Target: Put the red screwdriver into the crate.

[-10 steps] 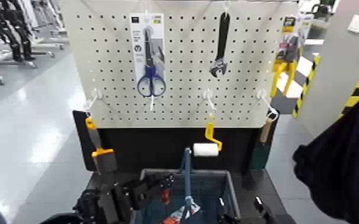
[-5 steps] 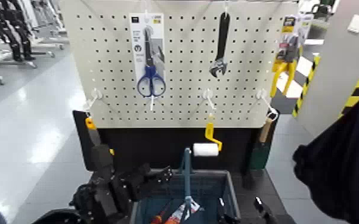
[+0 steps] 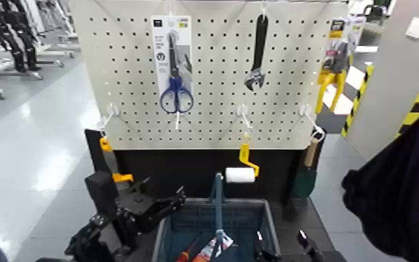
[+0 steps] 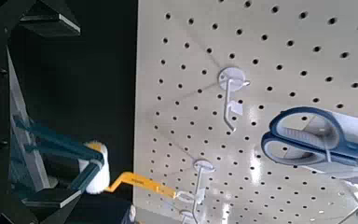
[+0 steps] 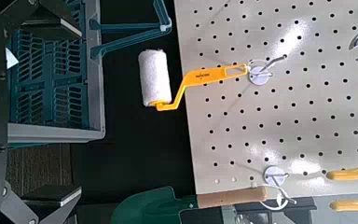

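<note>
The red screwdriver (image 3: 184,257) appears to lie in the crate (image 3: 271,221), at the bottom of the frame just left of centre; only a red end and a thin dark line show, so I take it for the screwdriver with some caution. It seems to slant against the floor of the basket, beside a red-and-white packet (image 3: 214,249), as a loosely dropped tool would.

The left gripper (image 3: 165,187) is over the crate's upper-left corner, its fingers spread and nothing between them. That fits a tool already let go, so the placing looks done; what remains is probably to draw the arm clear. The right gripper (image 3: 282,241) waits at the bottom of the frame, right of centre, also spread and empty.

The tall blue handle (image 3: 218,209) stands up mid-crate, presumably for carrying, and splits the way in; a leftward retreat should avoid it. Just right of its top hangs the paint roller (image 3: 240,175), easily knocked by a careless swing. The orange-handled brush (image 3: 122,177), left of centre, is partly hidden behind the left arm and could be snagged.

Higher up, scissors (image 3: 176,94) and a wrench (image 3: 255,59) hang on the pegboard (image 3: 216,83), out of the way. A green trowel (image 3: 305,178) hangs lower right.
</note>
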Tool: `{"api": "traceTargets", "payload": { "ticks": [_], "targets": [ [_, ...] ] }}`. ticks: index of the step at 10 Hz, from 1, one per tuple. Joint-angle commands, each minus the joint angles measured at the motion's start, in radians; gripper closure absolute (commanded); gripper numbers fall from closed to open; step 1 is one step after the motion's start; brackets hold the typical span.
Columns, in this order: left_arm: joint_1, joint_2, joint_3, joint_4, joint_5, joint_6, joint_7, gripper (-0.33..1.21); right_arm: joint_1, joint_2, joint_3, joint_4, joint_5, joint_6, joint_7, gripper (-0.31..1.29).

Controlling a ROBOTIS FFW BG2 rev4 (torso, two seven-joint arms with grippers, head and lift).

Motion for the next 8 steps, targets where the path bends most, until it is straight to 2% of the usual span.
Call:
{"api": "traceTargets", "payload": {
  "ticks": [1,4,6,8],
  "targets": [
    [0.074,-0.017,0.029,-0.026,-0.099,-0.09,0.041,0.1,0.003,0.0,-0.005,-0.001,0.0,-0.01,0.001,0.14],
    [0.189,-0.067,0.08,-0.043,-0.237,-0.206,0.126,0.1,0.007,0.001,-0.011,-0.006,0.006,-0.018,0.001,0.14],
    [0.238,-0.073,0.083,-0.044,-0.272,-0.254,0.181,0.1,0.01,0.001,-0.014,-0.009,0.015,-0.03,0.003,0.14],
    [0.272,-0.07,0.089,-0.046,-0.288,-0.277,0.193,0.1,0.013,0.004,-0.014,-0.015,0.026,-0.04,0.004,0.14]
  ]
}}
